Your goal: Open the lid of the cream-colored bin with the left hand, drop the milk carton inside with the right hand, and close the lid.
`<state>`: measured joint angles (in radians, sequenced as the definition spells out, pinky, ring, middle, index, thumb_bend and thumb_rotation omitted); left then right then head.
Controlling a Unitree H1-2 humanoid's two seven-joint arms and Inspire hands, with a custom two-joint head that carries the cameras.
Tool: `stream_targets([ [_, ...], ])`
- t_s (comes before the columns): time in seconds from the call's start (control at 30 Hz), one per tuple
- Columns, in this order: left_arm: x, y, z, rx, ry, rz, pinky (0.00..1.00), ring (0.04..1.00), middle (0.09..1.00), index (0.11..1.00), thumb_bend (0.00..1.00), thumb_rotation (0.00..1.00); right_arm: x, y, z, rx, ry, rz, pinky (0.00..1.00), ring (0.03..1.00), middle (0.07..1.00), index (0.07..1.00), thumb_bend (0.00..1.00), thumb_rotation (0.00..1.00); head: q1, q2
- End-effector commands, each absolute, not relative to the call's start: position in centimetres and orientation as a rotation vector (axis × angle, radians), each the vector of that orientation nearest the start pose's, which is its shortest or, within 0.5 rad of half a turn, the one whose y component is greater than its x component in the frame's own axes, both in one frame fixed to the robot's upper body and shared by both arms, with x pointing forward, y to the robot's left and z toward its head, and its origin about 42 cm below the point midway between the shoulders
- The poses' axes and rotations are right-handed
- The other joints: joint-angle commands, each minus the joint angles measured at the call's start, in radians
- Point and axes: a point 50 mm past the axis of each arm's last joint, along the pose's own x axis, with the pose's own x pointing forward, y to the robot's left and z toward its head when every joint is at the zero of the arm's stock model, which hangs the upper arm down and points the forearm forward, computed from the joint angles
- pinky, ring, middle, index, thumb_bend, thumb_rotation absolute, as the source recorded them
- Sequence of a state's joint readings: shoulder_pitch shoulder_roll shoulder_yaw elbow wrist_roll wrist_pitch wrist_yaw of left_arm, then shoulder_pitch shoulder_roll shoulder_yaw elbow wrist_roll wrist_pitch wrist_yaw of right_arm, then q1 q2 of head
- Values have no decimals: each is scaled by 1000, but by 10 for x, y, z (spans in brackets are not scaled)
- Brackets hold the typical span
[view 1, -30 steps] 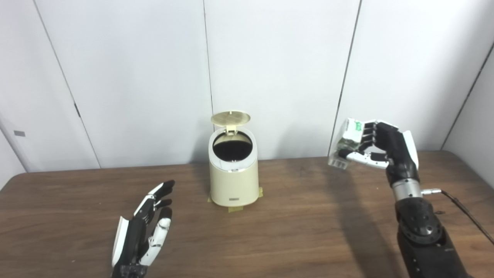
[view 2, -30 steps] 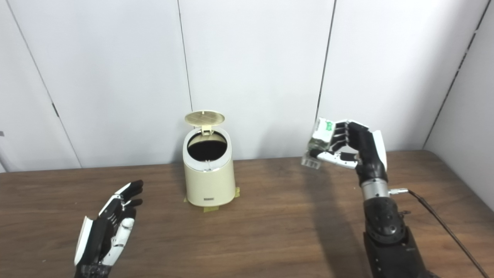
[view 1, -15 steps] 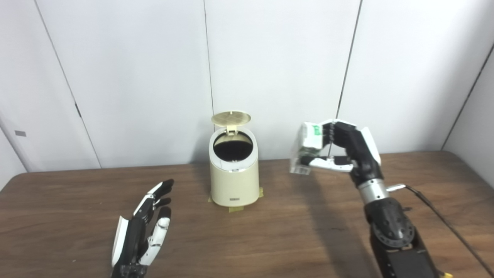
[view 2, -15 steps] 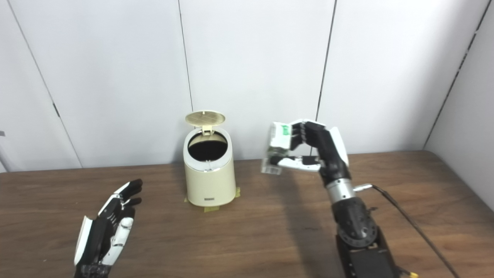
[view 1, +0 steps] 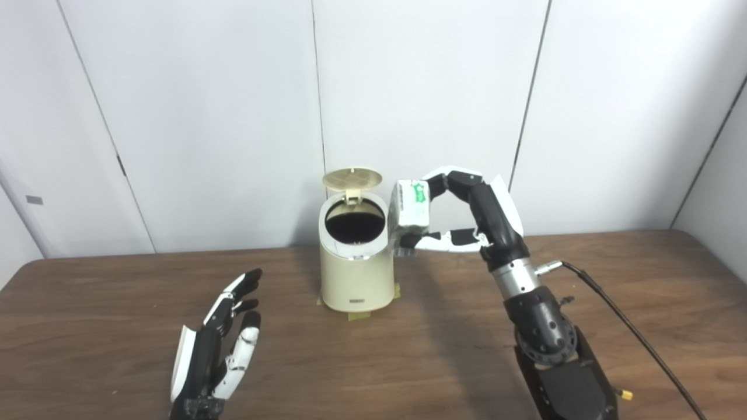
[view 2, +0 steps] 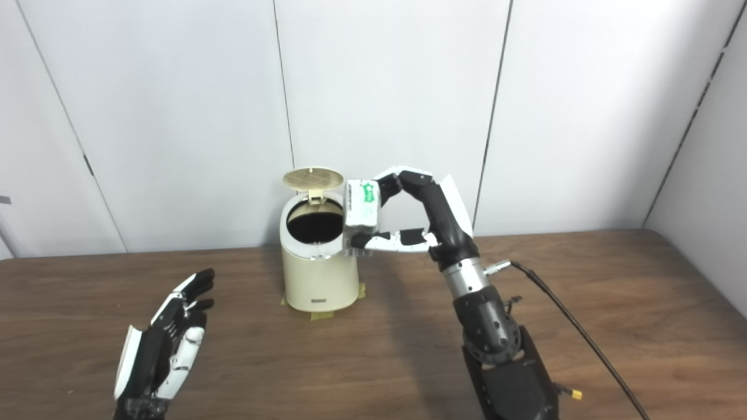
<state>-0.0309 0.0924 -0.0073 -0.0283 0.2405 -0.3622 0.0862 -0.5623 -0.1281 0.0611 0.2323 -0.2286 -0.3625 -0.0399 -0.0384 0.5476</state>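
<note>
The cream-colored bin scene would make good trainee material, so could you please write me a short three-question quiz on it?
1. True or false: the lid of the cream-colored bin stands open.
2. Which hand holds the milk carton? A) the left hand B) the right hand C) neither
3. Fill in: the left hand is ____ and holds nothing.

Key:
1. True; the dark opening shows.
2. B; the right hand grips the carton just right of the bin's rim, not yet over the opening.
3. Open, low over the table.
</note>
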Motion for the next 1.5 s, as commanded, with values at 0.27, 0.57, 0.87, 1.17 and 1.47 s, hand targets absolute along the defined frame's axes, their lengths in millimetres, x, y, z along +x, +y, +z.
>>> stream_targets([
  [0.27, 270, 226, 114, 326, -340, 27, 794, 873, 884, 865, 306, 767, 458, -151, 300, -391, -893, 145, 364, 451, 505, 464, 519, 0, 16, 0],
  [0.57, 267, 221, 115, 335, -334, 33, 787, 869, 882, 860, 318, 765, 465, -131, 291, -483, -952, 75, 334, 420, 514, 481, 517, 0, 34, 3],
  [0.87, 265, 217, 116, 347, -352, 29, 787, 868, 879, 862, 304, 800, 478, -117, 279, -615, -1078, -13, 404, 453, 499, 470, 520, 0, 69, 6],
  [1.17, 261, 214, 116, 353, -345, 27, 803, 876, 888, 872, 346, 831, 481, -99, 275, -664, -1158, 3, 412, 462, 511, 458, 518, 0, 89, 6],
  [1.47, 259, 211, 115, 352, -350, 27, 804, 879, 891, 876, 360, 833, 485, -87, 282, -687, -1235, 8, 398, 453, 521, 461, 517, 0, 108, 5],
])
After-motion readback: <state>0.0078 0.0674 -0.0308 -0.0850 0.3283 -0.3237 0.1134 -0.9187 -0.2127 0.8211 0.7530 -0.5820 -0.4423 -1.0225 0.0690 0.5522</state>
